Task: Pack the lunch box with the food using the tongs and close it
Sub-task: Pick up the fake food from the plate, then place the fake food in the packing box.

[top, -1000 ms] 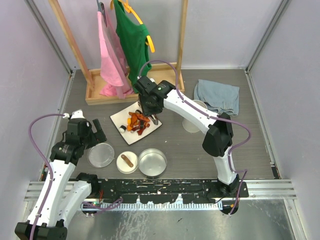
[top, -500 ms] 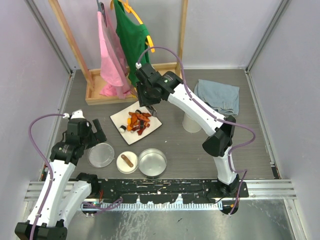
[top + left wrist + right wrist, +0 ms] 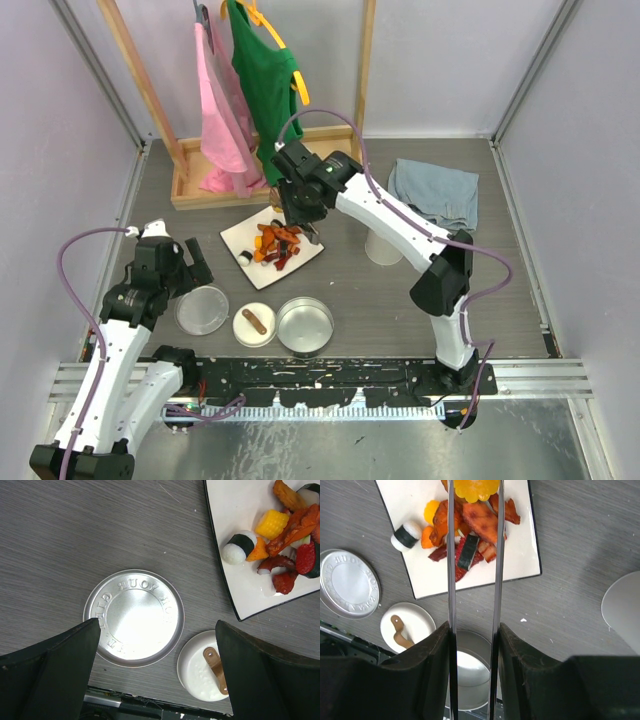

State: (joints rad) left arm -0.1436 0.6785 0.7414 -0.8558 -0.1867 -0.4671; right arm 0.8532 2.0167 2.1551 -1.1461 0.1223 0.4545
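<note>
**Corn piece caught in the tongs above the plate**

The right jaws are pressed in on the slim silver metal tongs [image 3: 451,580]. They grip both thin arms partway along, so the far tips are squeezed together. Those tips pinch a small yellow corn-like piece [image 3: 476,487] over the far side of the white square plate [image 3: 520,555]. The rest of the orange, dark red and brown food [image 3: 480,522] lies heaped there. I can't tell whether the piece is clear of the plate.

It looks light and smooth, likely to slip if the squeeze slackens. The tongs look thin and springy, so an even grip at mid-length seems right.

Nearer the arms on the grey desk [image 3: 580,540], the wide shallow steel tin [image 3: 305,326] sits open. Beside it is the small round white lid with a brown handle on it. The taller white cup [image 3: 622,607] stands off to the right. The left jaws are spread wide, holding nothing, above the flat disc lid [image 3: 134,617].
</note>
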